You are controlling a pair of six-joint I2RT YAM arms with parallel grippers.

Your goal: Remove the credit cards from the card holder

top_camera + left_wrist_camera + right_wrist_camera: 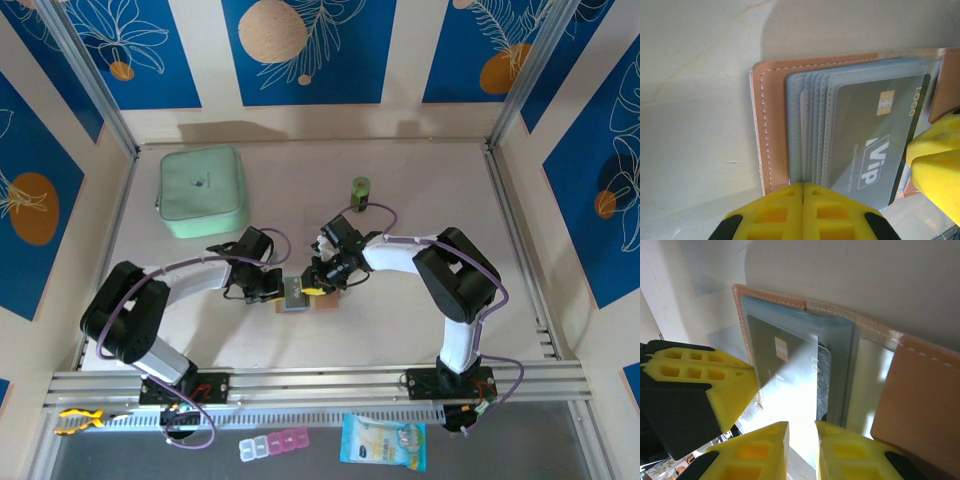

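Toward the far left corner of the worktop (450,180) lies a mint-green zip case (204,190), well apart from the work. Near the middle of the worktop, the card holder (771,125) lies spread open and flat, pockets up, with one gripper at each side.

The left gripper (802,192) has its pads pressed together at the holder's edge and appears to pin that half down. The right gripper (801,432) has its jaws a narrow gap apart at the open mouth of the pockets. Whether they already touch a card, I cannot tell.

The holder looks like soft stitched leather, light and likely to slide or fold shut if pulled, so bracing it makes sense.

The credit cards (870,145) sit in the holder's stacked translucent grey-blue sleeves, with only the topmost one plainly seen. They should be thin, stiff and slick, and the sleeve plastic will cling to their faces. The best hold is probably a pinch across the long edge that peeks out of the sleeve, drawn straight along the pocket.

The top card shows a gold chip, the word "LOGO" beside it and a large "VIP". A fine line of print beneath is too small to read.
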